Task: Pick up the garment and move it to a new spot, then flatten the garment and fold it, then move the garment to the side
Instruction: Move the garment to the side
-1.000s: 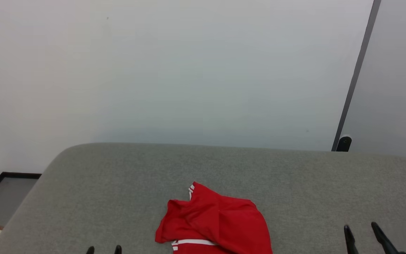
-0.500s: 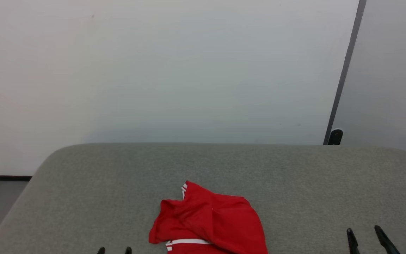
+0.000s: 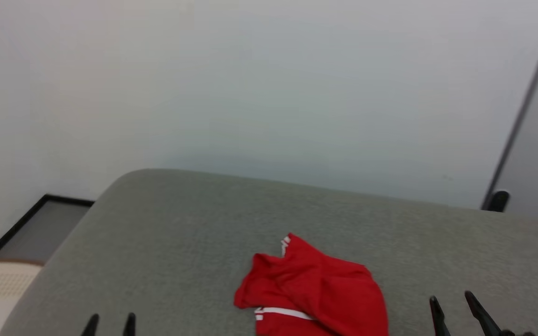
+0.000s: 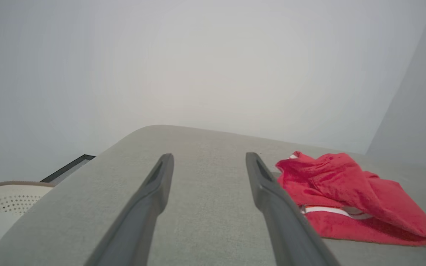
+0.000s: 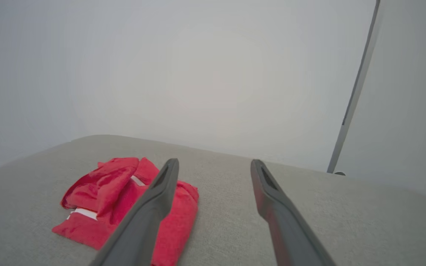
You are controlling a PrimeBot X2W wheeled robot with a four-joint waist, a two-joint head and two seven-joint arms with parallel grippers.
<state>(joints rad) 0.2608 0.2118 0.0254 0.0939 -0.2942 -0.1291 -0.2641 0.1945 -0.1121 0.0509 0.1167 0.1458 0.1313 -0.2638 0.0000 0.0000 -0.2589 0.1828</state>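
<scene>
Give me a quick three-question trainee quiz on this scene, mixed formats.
1. True or false: the left gripper and the right gripper are both open, clear of the garment.
2. The garment lies: A) spread flat, B) bunched up, C) hanging off the edge.
3. What colour is the padded surface beneath it?
Key: 1 true; 2 B; 3 grey.
</scene>
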